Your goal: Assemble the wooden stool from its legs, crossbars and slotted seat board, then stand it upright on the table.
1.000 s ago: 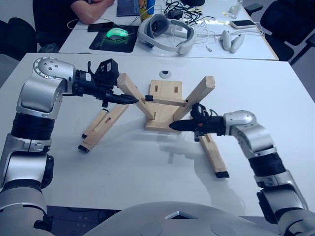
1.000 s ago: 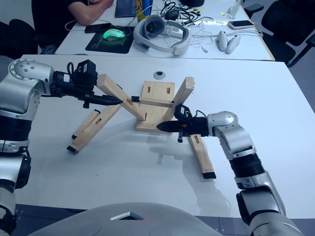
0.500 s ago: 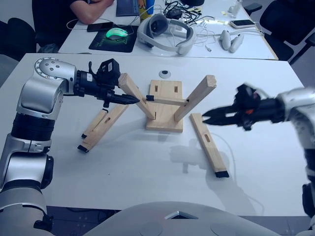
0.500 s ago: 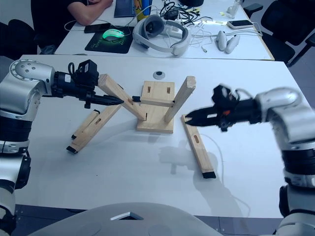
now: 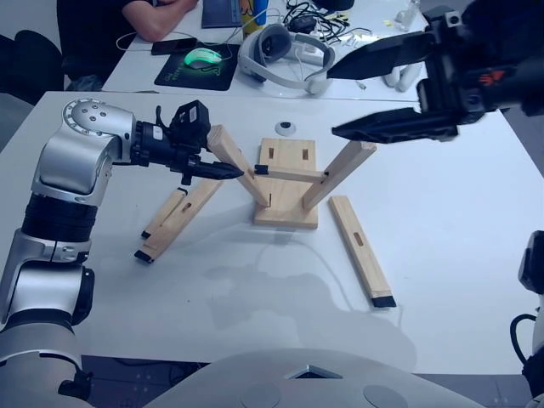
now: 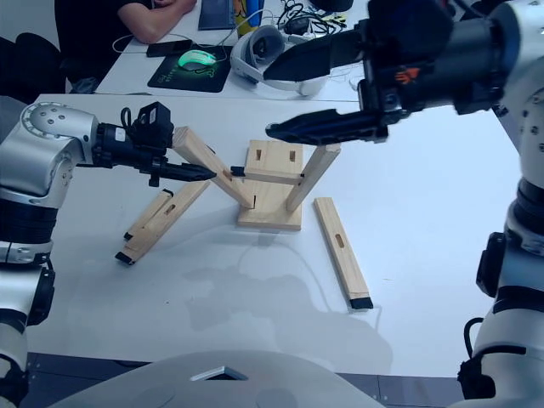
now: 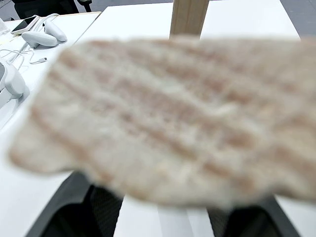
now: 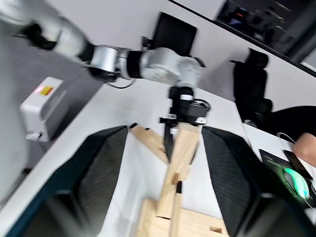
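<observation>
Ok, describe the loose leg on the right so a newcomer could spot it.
Find the seat board lying flat on the table, two legs sticking up from it. Right of it one leg lies flat by itself, dark cap toward the robot. The other loose leg lies with a shorter crossbar on the board's left.

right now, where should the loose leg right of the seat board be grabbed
Take the leg near its middle, across its narrow width, from straight above. It lies flat on the table with both long sides free, so the jaws should straddle it there.
</observation>
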